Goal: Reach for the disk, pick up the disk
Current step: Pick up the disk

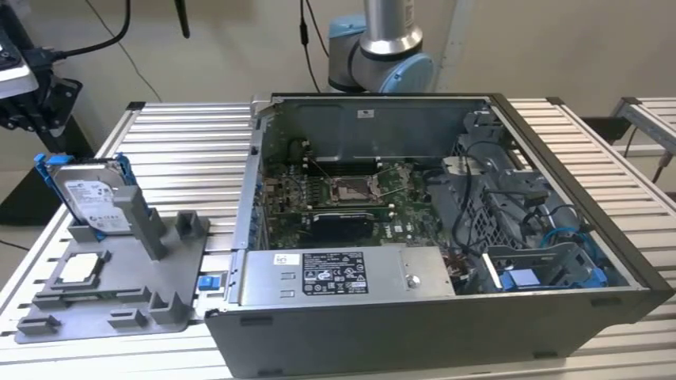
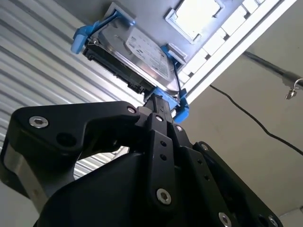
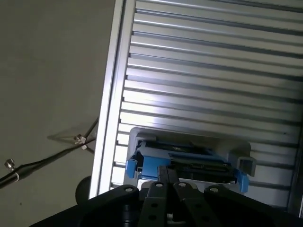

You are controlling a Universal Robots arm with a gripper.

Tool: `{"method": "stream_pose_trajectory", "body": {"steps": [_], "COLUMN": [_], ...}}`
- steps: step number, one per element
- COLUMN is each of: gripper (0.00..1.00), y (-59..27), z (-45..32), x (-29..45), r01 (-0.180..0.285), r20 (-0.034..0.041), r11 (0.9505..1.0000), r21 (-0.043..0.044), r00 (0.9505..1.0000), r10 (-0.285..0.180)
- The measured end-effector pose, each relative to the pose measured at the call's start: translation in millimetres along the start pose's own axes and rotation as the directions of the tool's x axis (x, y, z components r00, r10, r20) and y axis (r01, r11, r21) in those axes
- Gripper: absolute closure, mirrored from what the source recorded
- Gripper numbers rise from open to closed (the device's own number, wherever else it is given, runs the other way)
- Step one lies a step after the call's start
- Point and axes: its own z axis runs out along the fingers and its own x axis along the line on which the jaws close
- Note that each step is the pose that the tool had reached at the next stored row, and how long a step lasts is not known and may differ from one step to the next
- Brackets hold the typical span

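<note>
At the tip of the gripper (image 2: 158,100) in the second wrist view, the jaws sit pressed together, aimed at the blue-framed edge of the disk (image 2: 137,52) and not touching it. In the exterior view the disk (image 1: 93,198) stands on edge in a grey fixture (image 1: 116,297) near the slatted table's (image 1: 180,134) left edge. Bare slats lie behind it, and the open computer case (image 1: 423,332) sits just beside the fixture.

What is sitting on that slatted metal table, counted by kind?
Hard drive in a blue frame: 1
Square silver chip: 1
Grey holder tray: 1
Small blue block: 1
Open computer case: 1
Total: 5
</note>
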Motion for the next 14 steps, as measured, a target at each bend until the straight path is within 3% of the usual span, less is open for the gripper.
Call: {"method": "stream_pose_trajectory", "body": {"steps": [4,8,11,14], "gripper": [1.0,1.0,1.0,1.0], "y": [0.0,0.0,0.0,0.0], "z": [0.0,0.0,0.0,0.0], "x": [0.0,0.0,0.0,-0.1], "r01": [0.073,0.145,0.198,0.252], "r20": [-0.0028,-0.0055,-0.0076,-0.0096], "r11": [0.9973,0.9894,0.9801,0.9677], "r21": [0.0,-0.0003,-0.0006,-0.0011], "r00": [0.9973,0.9894,0.9801,0.9676], "r10": [-0.073,-0.145,-0.198,-0.252]}}
